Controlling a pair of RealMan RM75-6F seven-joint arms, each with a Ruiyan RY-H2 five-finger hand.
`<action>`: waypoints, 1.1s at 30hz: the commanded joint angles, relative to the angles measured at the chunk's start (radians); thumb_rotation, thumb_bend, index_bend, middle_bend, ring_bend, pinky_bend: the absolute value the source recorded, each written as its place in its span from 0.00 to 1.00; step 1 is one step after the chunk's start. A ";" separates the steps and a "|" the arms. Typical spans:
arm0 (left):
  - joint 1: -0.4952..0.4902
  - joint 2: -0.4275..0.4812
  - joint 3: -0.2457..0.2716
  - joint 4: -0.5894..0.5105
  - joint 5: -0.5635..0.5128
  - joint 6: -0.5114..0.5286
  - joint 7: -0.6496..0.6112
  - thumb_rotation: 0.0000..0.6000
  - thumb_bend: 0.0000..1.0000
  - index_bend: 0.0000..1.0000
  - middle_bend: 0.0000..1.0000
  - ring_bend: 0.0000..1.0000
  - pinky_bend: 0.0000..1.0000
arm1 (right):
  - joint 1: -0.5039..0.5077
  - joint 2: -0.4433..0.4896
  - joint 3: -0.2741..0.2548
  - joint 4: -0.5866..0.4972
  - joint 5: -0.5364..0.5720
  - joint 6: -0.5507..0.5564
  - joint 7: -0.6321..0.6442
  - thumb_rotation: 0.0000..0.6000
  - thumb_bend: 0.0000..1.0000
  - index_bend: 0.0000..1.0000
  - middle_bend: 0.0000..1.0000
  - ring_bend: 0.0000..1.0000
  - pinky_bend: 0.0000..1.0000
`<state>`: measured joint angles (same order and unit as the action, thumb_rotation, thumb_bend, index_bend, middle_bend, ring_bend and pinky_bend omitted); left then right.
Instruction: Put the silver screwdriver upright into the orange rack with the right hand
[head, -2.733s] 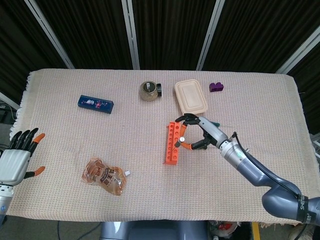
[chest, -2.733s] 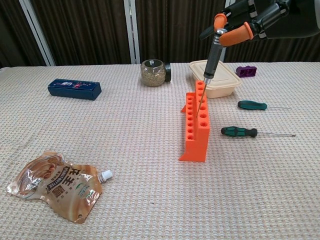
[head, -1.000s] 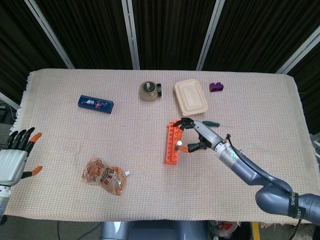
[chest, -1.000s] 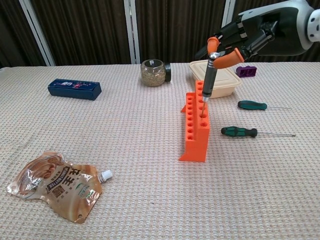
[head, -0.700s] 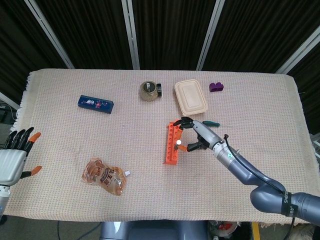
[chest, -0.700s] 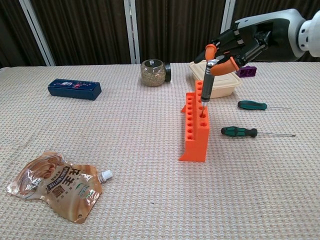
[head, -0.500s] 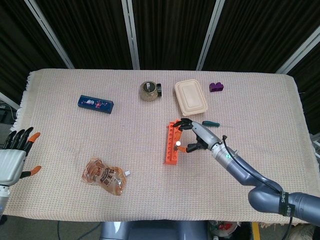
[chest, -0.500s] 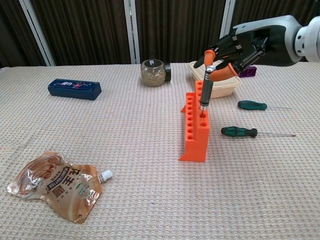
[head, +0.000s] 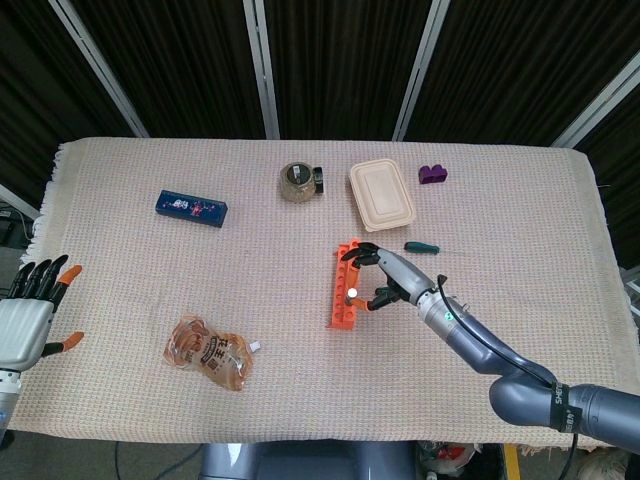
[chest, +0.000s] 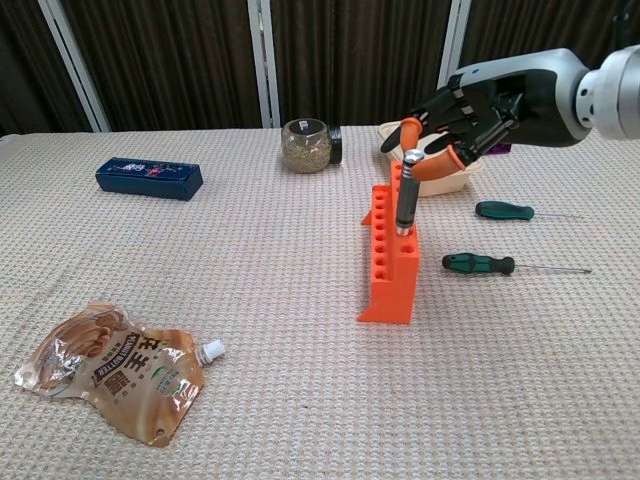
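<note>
The silver screwdriver (chest: 405, 196) stands upright in a hole near the front end of the orange rack (chest: 392, 262), its shaft sunk out of sight. My right hand (chest: 478, 104) hovers just right of it and pinches the top of the handle between orange fingertips (chest: 434, 164). From the head view the screwdriver (head: 351, 293) shows only as a bright cap on the rack (head: 345, 270), with the right hand (head: 392, 275) beside it. My left hand (head: 27, 312) rests off the table's left edge, fingers apart and empty.
Two green-handled screwdrivers (chest: 503, 210) (chest: 478, 263) lie right of the rack. Behind it sit a beige lidded box (head: 381, 193) and a glass jar (chest: 306, 146). A blue box (chest: 148, 177) lies far left, a snack pouch (chest: 115, 370) near left, a purple piece (head: 432, 174) at the back.
The right hand has come down with the screwdriver, and its shaft has slid into the rack hole until only the handle shows. The left hand has stayed put.
</note>
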<state>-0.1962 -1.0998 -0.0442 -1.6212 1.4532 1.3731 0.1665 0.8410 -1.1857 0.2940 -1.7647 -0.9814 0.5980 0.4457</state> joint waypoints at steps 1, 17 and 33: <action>0.000 0.000 0.000 0.002 0.001 0.000 -0.003 1.00 0.13 0.11 0.00 0.00 0.00 | 0.005 -0.006 -0.002 0.006 0.014 0.000 -0.011 1.00 0.32 0.64 0.20 0.00 0.00; -0.003 -0.006 -0.002 0.010 -0.006 -0.008 -0.005 1.00 0.13 0.11 0.00 0.00 0.00 | 0.015 -0.005 0.001 0.013 0.051 0.003 -0.058 1.00 0.33 0.64 0.20 0.00 0.00; -0.006 -0.006 -0.002 0.005 -0.006 -0.010 -0.002 1.00 0.13 0.11 0.00 0.00 0.00 | 0.003 -0.002 -0.007 0.018 0.042 -0.015 -0.064 1.00 0.33 0.64 0.20 0.00 0.00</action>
<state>-0.2019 -1.1055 -0.0464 -1.6159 1.4473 1.3632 0.1647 0.8446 -1.1876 0.2871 -1.7467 -0.9388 0.5833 0.3821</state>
